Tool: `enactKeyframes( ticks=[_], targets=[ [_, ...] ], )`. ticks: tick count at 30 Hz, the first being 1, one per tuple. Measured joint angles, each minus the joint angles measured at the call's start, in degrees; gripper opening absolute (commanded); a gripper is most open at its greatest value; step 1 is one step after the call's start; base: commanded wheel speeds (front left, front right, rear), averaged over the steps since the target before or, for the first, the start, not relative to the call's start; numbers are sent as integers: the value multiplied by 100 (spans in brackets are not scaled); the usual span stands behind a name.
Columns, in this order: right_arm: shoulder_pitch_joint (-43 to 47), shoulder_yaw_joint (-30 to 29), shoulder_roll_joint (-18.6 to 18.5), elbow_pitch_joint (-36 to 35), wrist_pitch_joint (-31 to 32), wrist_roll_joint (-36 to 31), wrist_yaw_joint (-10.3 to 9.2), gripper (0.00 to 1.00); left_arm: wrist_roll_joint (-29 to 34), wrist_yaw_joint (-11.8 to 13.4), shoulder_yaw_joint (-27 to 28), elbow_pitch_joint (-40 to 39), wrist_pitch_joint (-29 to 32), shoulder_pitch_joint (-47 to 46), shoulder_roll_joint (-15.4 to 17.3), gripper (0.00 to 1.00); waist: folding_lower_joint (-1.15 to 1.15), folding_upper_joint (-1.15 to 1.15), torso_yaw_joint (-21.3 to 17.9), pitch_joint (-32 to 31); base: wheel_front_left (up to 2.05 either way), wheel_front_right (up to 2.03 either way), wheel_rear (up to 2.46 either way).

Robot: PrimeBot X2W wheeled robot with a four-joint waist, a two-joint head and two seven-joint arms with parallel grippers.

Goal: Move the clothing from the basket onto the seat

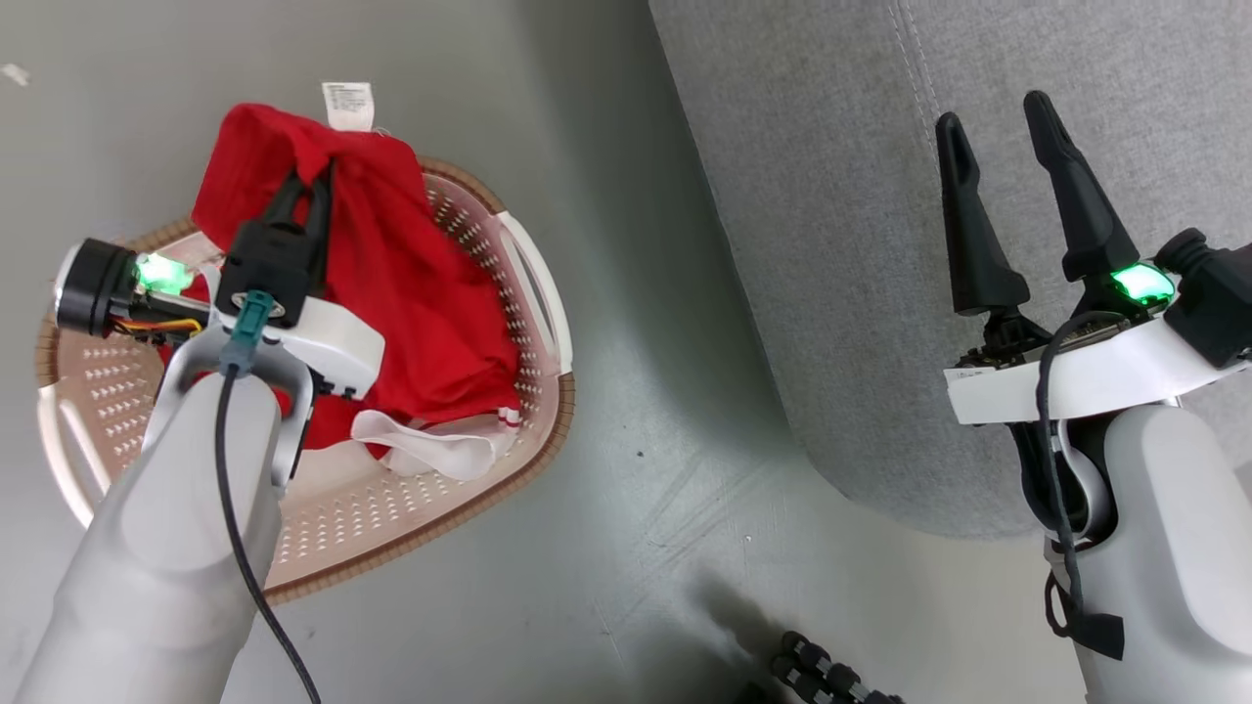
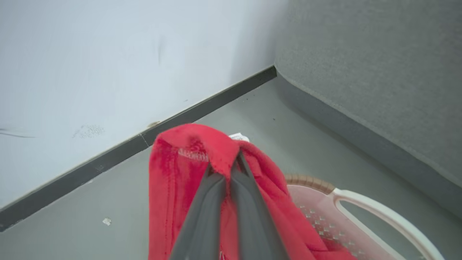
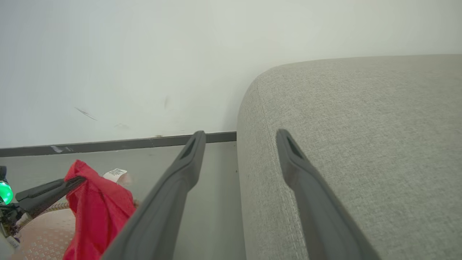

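Red clothing (image 1: pixel 421 284) clamped in left gripper (image 1: pixel 315 181) — hanging over basket (image 1: pixel 352 518); right gripper (image 1: pixel 993 112) spread apart — above seat (image 1: pixel 812 244).

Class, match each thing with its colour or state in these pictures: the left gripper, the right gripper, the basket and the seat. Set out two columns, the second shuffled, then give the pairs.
Column one:
1. left gripper
2. right gripper
3. basket
4. seat

Column two:
A. grey woven fabric
B. open, holding nothing
C. shut on the red garment
D. cream-white, standing on the floor

Pairs: 1-C; 2-B; 3-D; 4-A.
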Motion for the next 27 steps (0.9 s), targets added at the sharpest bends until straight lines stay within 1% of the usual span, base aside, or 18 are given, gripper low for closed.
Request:
enactKeyframes(
  ticks=[4,16,19,21,27],
  targets=[
    [-20,8,-1,54,1,-35,0,100,-187,71,177,-556,0,191,-1,0,0,0,128,-144,0,0,0],
    [-108,-51,-11,319,1,-363,0,100,-331,350,560,-1805,0,1001,108,0,0,0,527,-691,0,0,0],
    [-94,-65,-14,390,0,-428,0,100,-497,352,680,-2118,0,1170,104,0,0,0,627,-855,0,0,0],
    [-81,-73,-15,416,1,-472,0,100,-501,382,732,-2305,0,1272,108,0,0,0,694,-971,0,0,0],
    [91,-121,-23,561,1,-627,0,100,-647,402,888,-2653,0,1676,118,0,0,0,897,-1351,0,0,0]
  ],
)
